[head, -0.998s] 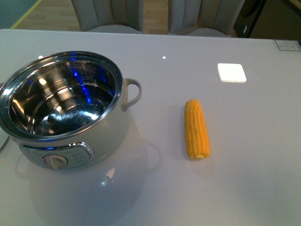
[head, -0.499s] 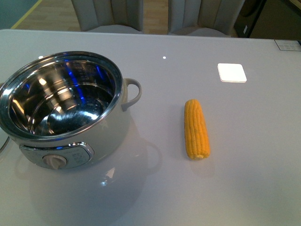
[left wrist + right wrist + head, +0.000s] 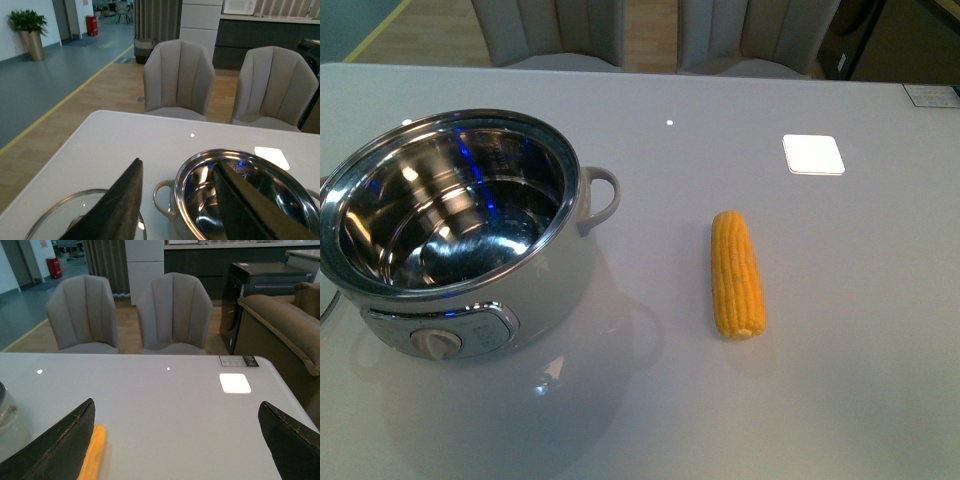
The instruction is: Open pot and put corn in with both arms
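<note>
Lying on table well apart from pot rim: corn; L pincer, R pincer released.

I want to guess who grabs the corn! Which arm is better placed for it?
Right arm, probably. The right gripper is open and looks onto the corn, which lies right of the pot. The left gripper faces the pot, no corn in view.

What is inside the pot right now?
Only bare steel and reflections show inside the pot; no food. The corn lies outside on the table. The near inner wall is hidden below the rim.
</note>
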Robot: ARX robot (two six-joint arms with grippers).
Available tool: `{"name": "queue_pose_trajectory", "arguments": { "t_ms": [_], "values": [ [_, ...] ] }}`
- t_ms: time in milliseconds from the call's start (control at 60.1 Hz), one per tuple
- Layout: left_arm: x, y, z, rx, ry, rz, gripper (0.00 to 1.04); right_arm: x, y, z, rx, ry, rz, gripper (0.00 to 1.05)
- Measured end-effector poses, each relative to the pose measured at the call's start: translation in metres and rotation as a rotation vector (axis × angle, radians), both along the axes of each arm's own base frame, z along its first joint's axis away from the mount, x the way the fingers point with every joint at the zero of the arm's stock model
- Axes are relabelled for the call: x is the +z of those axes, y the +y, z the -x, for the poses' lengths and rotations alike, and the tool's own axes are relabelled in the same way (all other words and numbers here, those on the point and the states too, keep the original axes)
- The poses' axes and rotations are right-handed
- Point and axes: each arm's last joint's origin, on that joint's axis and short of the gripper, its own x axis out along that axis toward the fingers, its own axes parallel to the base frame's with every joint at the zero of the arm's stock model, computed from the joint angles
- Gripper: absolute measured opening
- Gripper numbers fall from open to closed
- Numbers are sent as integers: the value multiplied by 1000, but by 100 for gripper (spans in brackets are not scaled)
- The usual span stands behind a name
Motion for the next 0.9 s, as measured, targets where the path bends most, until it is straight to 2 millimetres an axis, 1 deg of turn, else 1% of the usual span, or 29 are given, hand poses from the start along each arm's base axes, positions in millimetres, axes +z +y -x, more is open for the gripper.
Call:
{"name": "queue_pose_trajectory", "arguments": {
  "t_ms": [33, 100, 150, 449, 532, 582, 698, 898],
  "values": [
    [-3, -6, 1, -3, 6, 1, 30, 0, 0, 0, 0, 0, 0, 96],
    [-2, -14, 4, -3, -4, -5, 13, 0, 0, 0, 0, 0, 0, 96],
    [-1, -18, 5, -6, -7, -4, 3, 0, 0, 0, 0, 0, 0, 96],
    [-1, -32, 11, -11, -10, -6, 4, 0, 0, 0, 0, 0, 0, 96],
    [-2, -38, 13, 18, -7, -5, 4, 0, 0, 0, 0, 0, 0, 96],
    [-4, -43, 18, -18, 15, -7, 4, 0, 0, 0, 0, 0, 0, 96],
    [-4, -44, 23, -14, -4, -7, 4, 0, 0, 0, 0, 0, 0, 96],
    [-4, -44, 24, -16, -6, -7, 4, 0, 0, 0, 0, 0, 0, 96]
  ]
}}
